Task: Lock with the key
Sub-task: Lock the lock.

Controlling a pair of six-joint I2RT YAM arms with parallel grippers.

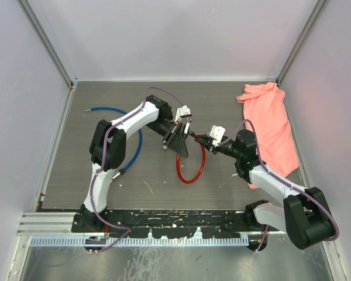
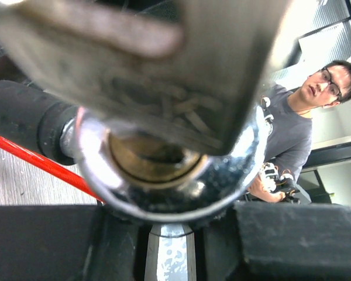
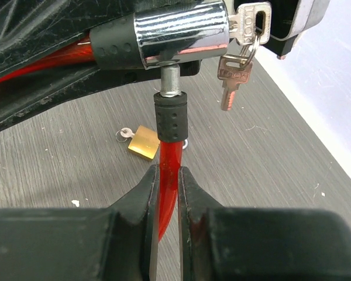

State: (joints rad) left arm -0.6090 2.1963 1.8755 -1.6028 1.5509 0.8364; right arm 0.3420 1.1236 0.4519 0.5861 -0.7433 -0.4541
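Above the brass padlock (image 3: 143,142) on the desk (image 3: 269,170), my left end effector (image 1: 176,137) is closed on the cable lock's chrome cylinder (image 3: 181,32), with the key (image 3: 250,20) inserted; my right end effector (image 3: 168,182) pinches the red cable (image 3: 168,153).

cable lock (image 1: 191,181) at table (image 1: 222,105) centre, cloth (image 1: 272,126) right rear, hose (image 1: 111,109) on the left, padlock (image 3: 143,142) on table near the lock

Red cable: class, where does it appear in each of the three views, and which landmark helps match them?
Top external: red cable loops at picture centre.
Left wrist: diagonal streak, left edge.
Right wrist: centre, clamped between the fingers.
Shared landmark: chrome lock barrel, both wrist views.
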